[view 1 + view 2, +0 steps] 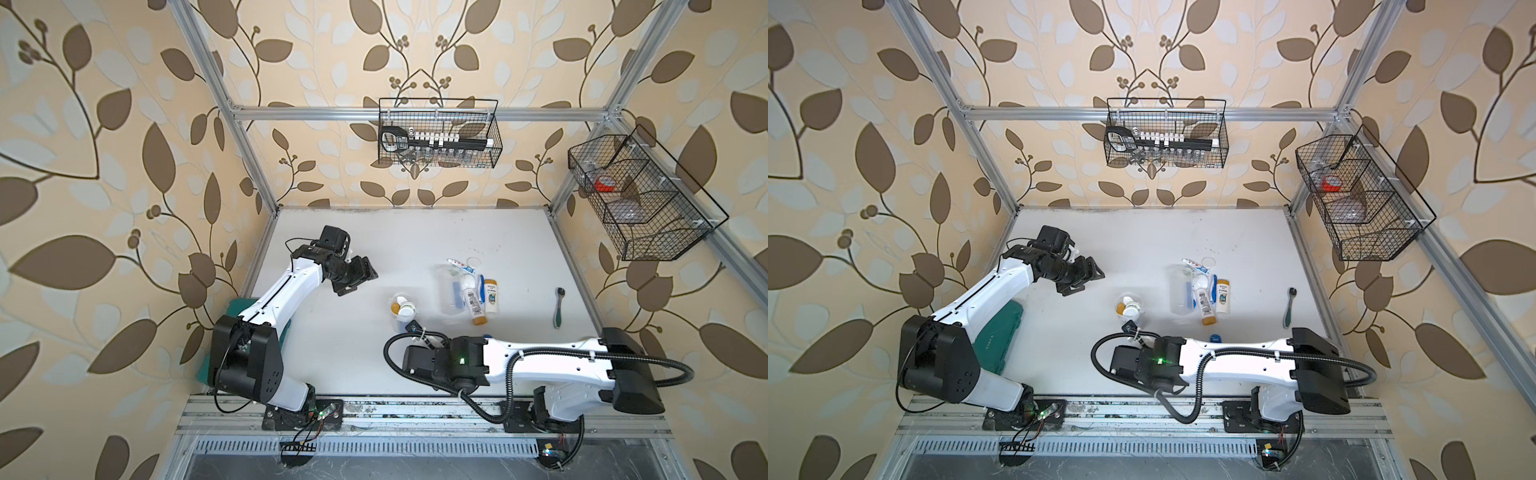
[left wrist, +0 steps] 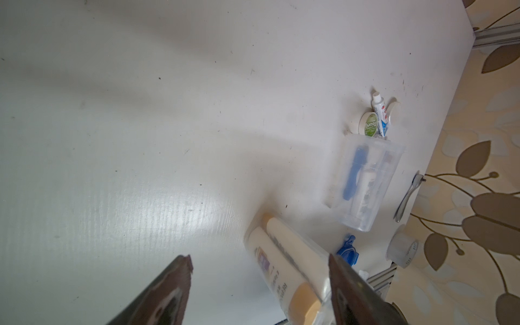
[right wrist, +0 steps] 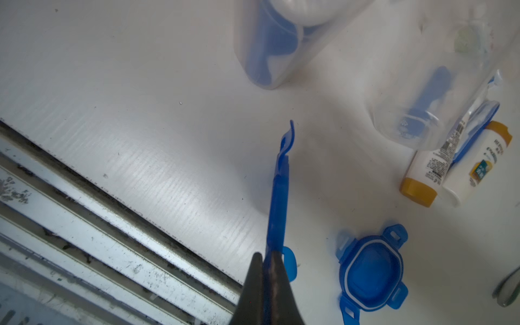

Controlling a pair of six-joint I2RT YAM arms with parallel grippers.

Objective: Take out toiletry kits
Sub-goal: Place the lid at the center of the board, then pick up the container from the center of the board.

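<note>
While the right gripper (image 3: 266,261) pinches a blue lid (image 3: 277,202) edge-on above the table (image 1: 374,249), the second jar (image 1: 402,309) stands uncapped, its kit items still inside. The first jar (image 1: 451,291) lies on its side, its bottles (image 1: 484,297) spilled beside it. The left gripper (image 1: 360,275) hangs wide and empty, well apart. Next step, by judgement: set the lid beside the other lid (image 3: 371,271), then empty the second jar.
</note>
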